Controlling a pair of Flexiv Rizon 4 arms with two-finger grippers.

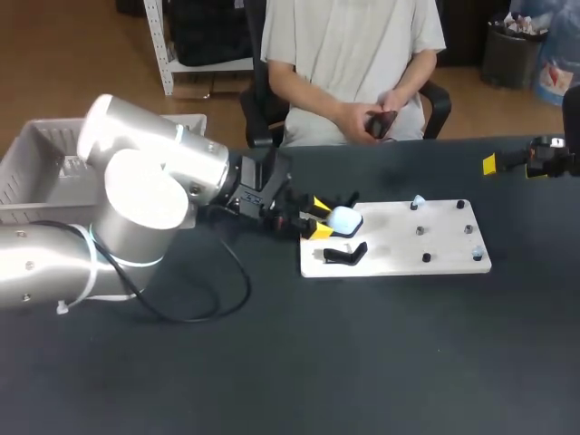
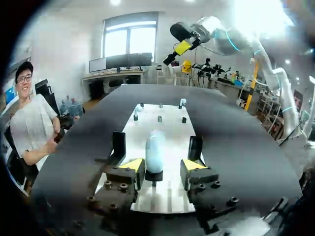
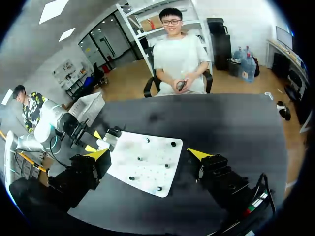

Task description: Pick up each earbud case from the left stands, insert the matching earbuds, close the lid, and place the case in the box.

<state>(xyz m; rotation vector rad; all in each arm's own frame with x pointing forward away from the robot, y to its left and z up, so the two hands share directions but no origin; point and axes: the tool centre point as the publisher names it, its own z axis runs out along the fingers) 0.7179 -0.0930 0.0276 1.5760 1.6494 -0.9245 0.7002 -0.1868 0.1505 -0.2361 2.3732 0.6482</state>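
A pale blue earbud case (image 1: 344, 218) stands upright on a stand at the left end of the white board (image 1: 399, 245). My left gripper (image 1: 319, 218) straddles it. In the left wrist view the case (image 2: 154, 152) sits between the yellow tips of my left gripper (image 2: 162, 167), close to one finger, with a gap showing at the other. Just nearer on the board is an empty black stand (image 1: 346, 255). Small earbuds (image 1: 418, 201) rest on pegs at the board's right half. My right gripper (image 3: 147, 160) hangs open above the table's far right, holding nothing.
A grey open box (image 1: 36, 172) sits at the table's left edge behind my left arm. Several dark pegs (image 1: 426, 257) dot the right part of the board. A black cable (image 1: 227, 290) loops on the dark tabletop beside my left arm.
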